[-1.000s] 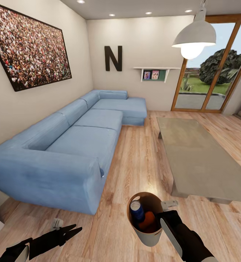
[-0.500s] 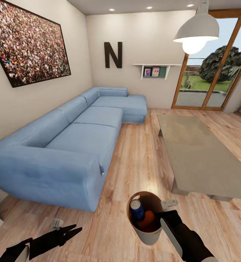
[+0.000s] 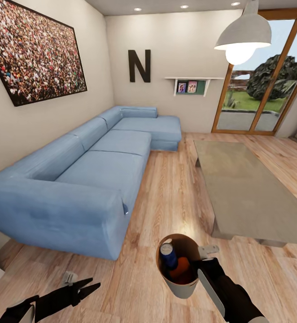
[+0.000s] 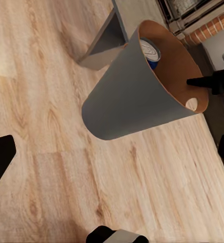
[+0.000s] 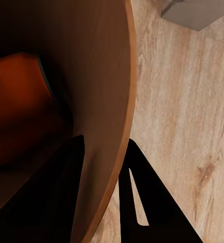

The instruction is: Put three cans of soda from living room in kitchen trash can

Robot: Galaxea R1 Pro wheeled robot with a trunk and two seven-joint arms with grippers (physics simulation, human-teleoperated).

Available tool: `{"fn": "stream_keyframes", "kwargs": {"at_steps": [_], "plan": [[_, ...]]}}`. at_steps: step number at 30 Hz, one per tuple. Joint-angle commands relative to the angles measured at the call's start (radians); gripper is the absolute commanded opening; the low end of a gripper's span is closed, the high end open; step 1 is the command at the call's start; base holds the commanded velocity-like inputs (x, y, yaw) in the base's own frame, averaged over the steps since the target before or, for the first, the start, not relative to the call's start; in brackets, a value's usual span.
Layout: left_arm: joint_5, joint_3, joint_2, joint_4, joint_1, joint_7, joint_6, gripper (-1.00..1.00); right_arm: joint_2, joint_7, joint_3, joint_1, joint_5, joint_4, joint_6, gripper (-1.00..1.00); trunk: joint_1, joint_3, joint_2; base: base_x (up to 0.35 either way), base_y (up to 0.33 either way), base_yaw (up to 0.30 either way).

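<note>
The tash can (image 3: 183,288), pale grey outside and tan-brown inside, hangs tilted just above the wood floor at the bottom of the head view. My right gripper (image 3: 198,264) is shut on its rim, one finger inside and one outside (image 5: 142,195). Inside lie an orange can of soda (image 3: 181,268) and a can with a blue side and silver top (image 3: 168,255). The right wrist view shows the rim (image 5: 127,76) and an orange can (image 5: 21,111). My left gripper (image 3: 93,282) is open and holds nothing. It points at the bin (image 4: 127,101), a little apart from it.
This is the living room. A blue sectional sofa (image 3: 94,175) runs along the left wall. A long low grey table (image 3: 242,193) stands at the right, with a strip of plank floor between them. A pendant lamp (image 3: 242,33) hangs high at the right, in front of glass doors.
The whole picture has shifted slightly, so the camera has moved. The bin stays in my right gripper and the left gripper stays open.
</note>
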Motion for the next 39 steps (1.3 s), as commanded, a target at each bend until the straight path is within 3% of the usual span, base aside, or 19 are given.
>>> {"fn": "stream_keyframes", "kwargs": {"at_steps": [1, 4, 8, 13, 39], "plan": [[0.0, 0.0, 0.001, 0.001, 0.0, 0.0, -0.012, 1.0, 0.0, 0.009, 0.0, 0.0, 0.005, -0.001, -0.024, -1.0, 0.0, 0.0, 0.0, 0.0, 0.0, 0.0], [-0.001, 0.0, 0.001, 0.003, 0.0, -0.001, -0.029, 1.0, 0.0, 0.052, 0.001, 0.0, 0.006, -0.007, -0.094, -1.0, 0.0, 0.0, 0.0, 0.0, 0.0, 0.0], [-0.001, 0.0, 0.0, 0.002, 0.0, -0.001, -0.034, 1.0, 0.0, 0.074, -0.001, 0.0, 0.006, -0.067, -0.119, -1.0, 0.0, 0.0, 0.0, 0.0, 0.0, 0.0], [-0.001, 0.0, 0.0, 0.002, 0.0, -0.002, -0.035, 1.0, 0.0, 0.08, -0.001, 0.0, 0.006, -0.118, -0.125, -1.0, 0.0, 0.0, 0.0, 0.0, 0.0, 0.0], [-0.001, 0.0, 0.0, 0.002, 0.0, -0.005, -0.035, 1.0, 0.0, 0.08, 0.0, 0.0, 0.006, -0.128, -0.128, -1.0, 0.0, -0.037, 0.0, 0.0, 0.0, 0.0]]}}
